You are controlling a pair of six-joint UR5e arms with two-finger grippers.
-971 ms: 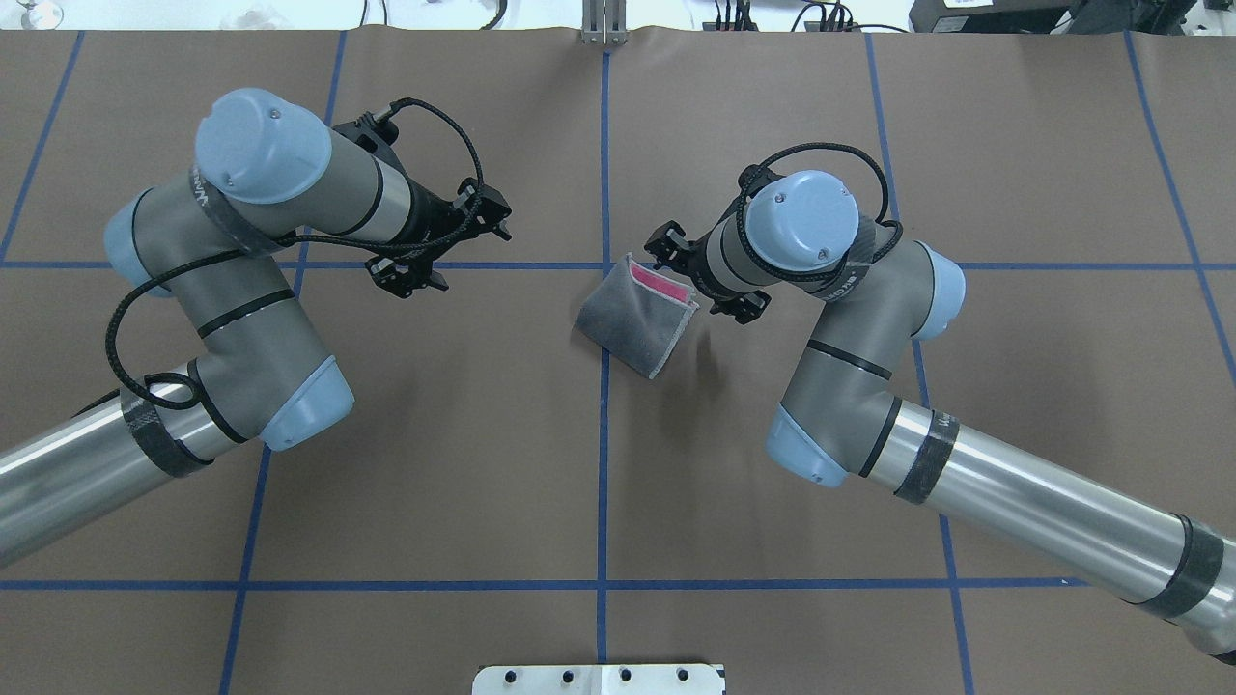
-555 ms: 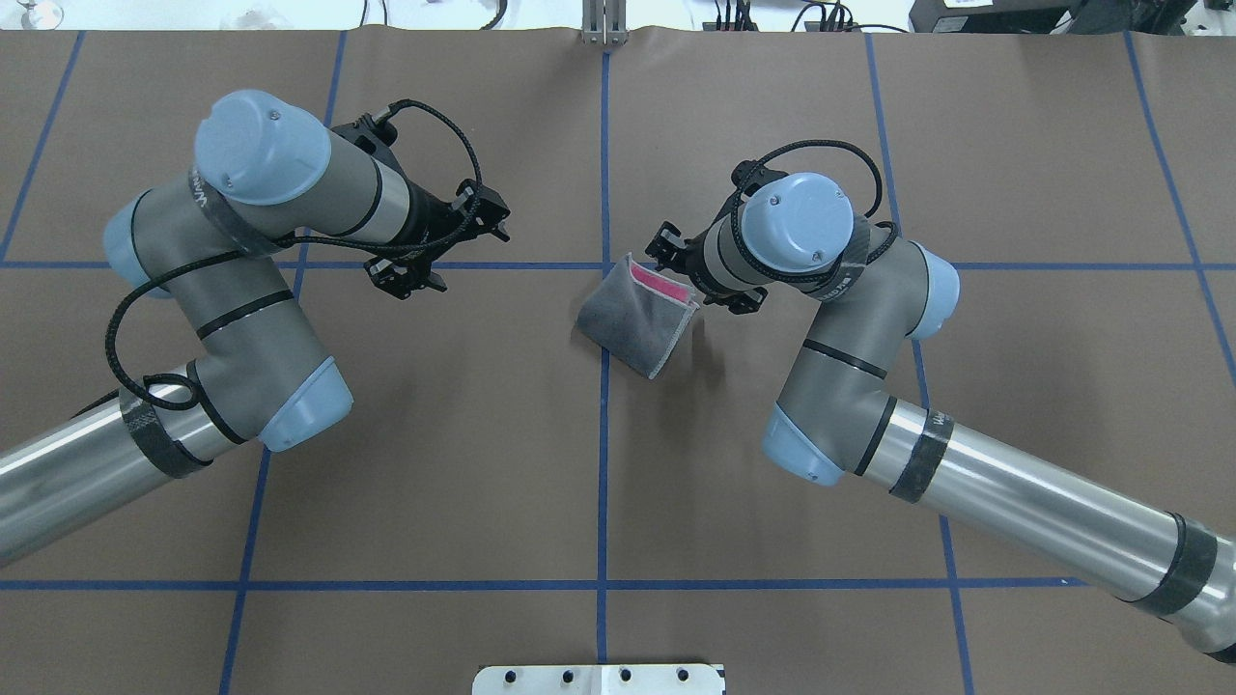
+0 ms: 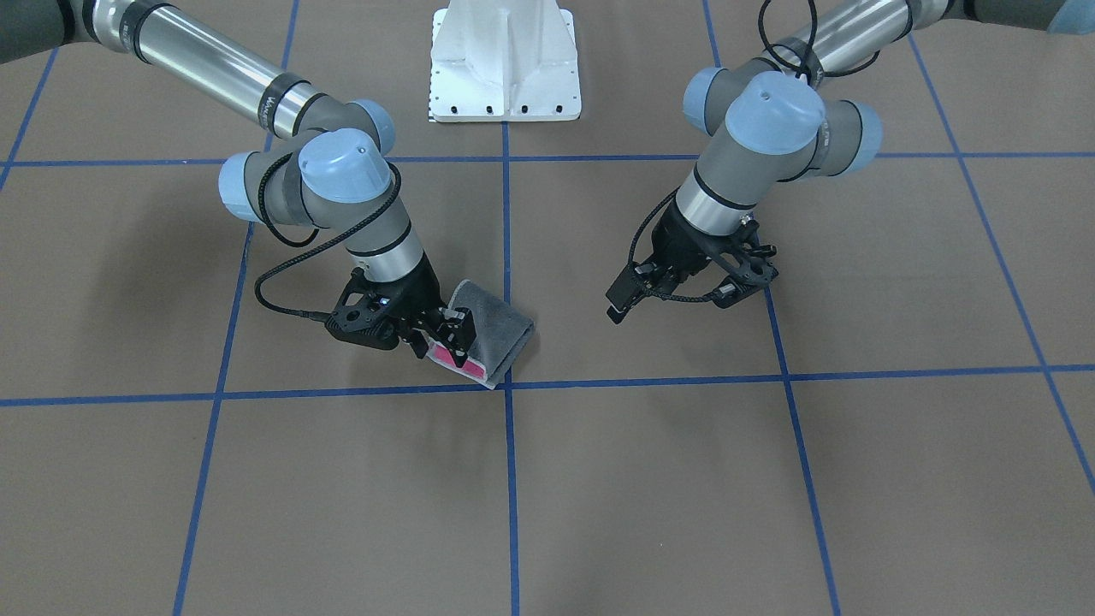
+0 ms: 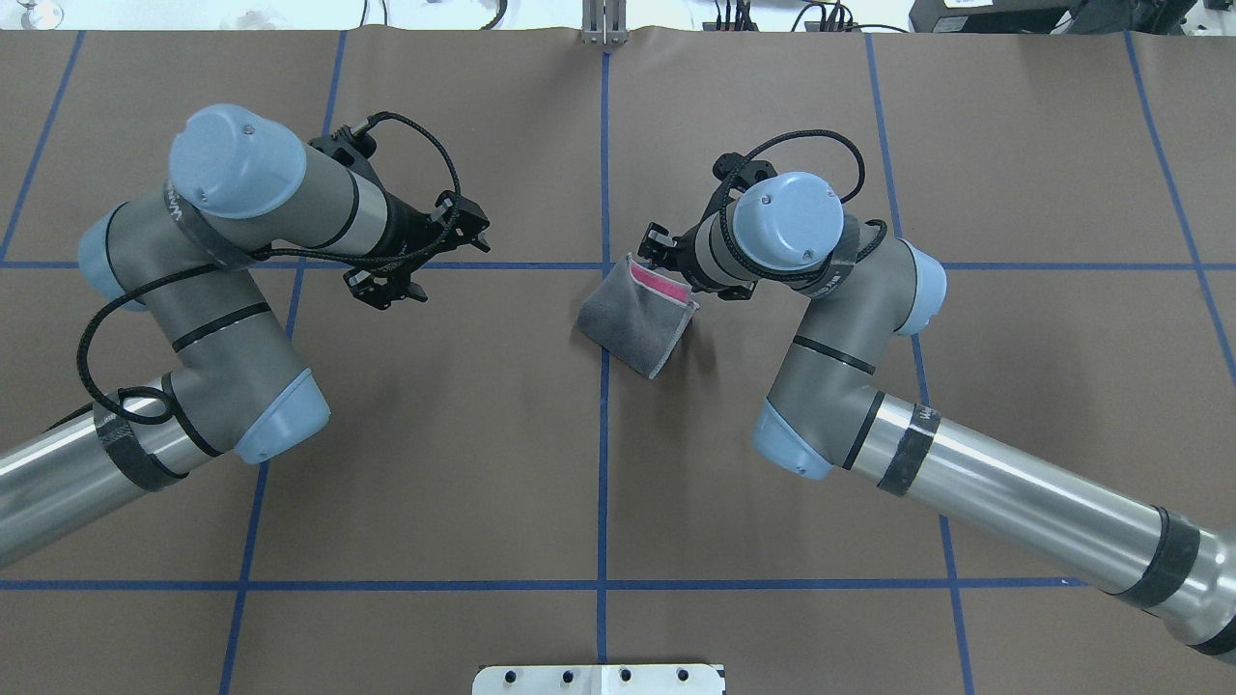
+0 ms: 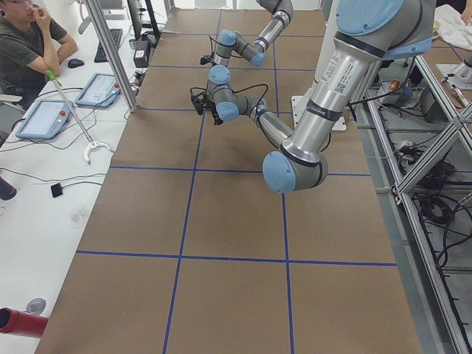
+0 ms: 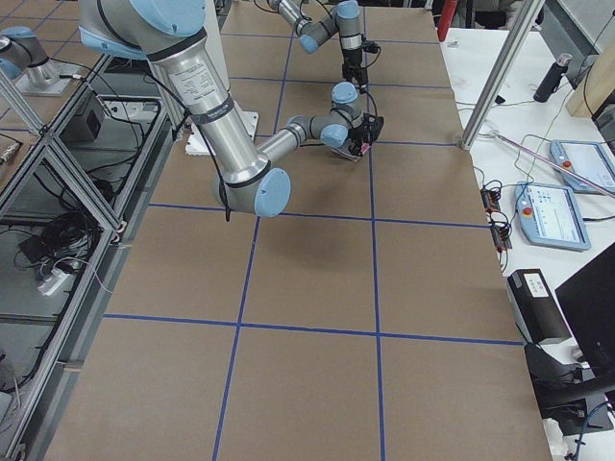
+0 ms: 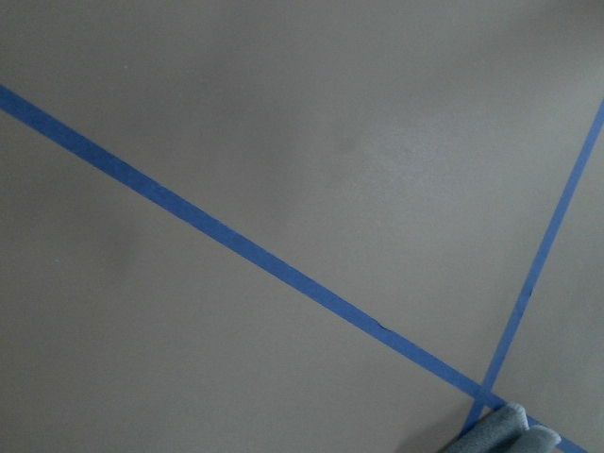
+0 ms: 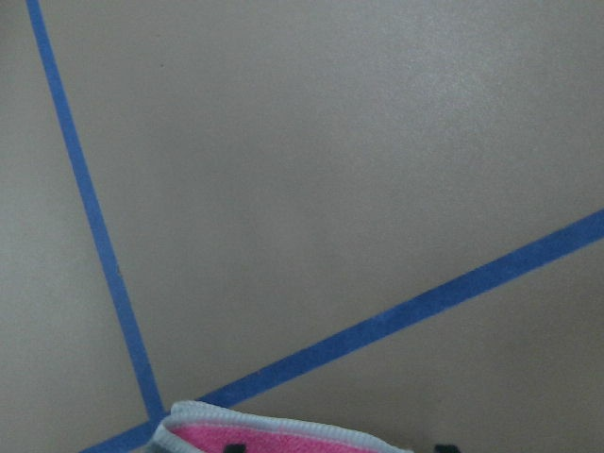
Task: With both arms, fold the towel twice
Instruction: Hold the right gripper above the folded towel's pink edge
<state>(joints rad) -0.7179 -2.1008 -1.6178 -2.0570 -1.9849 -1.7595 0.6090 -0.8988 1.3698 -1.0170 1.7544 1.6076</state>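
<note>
Right pincer [image 3: 442, 336] sits low at the open side of the towel [image 4: 632, 323], its fingers spread with the pink edge between them. In the right wrist view both tips show apart and neither is clamped on cloth. The left pincer [image 3: 680, 289] hangs well apart over the bare desk [image 4: 463, 463], spread wide and carrying nothing.

The towel lies as a small packet, grey face out, just beside the crossing of the blue tape lines [image 4: 604, 405]. Its stitched edges gape a little on the right arm's side, so pink shows inside.

Judged from this, the folding looks nearly finished, and the step in hand is closing the right pincer on that last edge. To do it well, the right pincer should close its fingers on the edge before it moves off. A sideways drag could snag the terry and peel the top layer back. If the edge gapes after that, a light downward press near the stitching would flatten it.
</note>
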